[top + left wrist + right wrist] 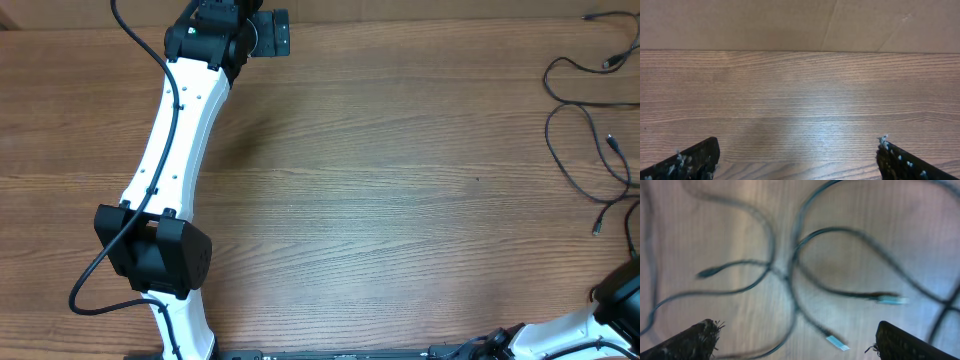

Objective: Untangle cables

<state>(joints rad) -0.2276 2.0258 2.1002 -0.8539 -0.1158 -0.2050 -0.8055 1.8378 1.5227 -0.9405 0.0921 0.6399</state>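
Several thin black cables [585,130] lie in loose loops at the table's far right edge in the overhead view, with small plug ends [598,225]. The right wrist view shows them blurred below my right gripper [797,342]: crossing cords [790,275], one silver-tipped plug [837,341] between the fingertips and another [892,299] to the right. The right gripper is open and holds nothing. My left gripper [797,160] is open and empty over bare wood left of the table's centre, near the back edge [268,35].
A cardboard wall [800,25] stands along the table's back edge, just ahead of the left gripper. The left arm [175,150] stretches along the left side of the wooden table [400,200]. The right arm's base [620,300] is at the bottom right corner.
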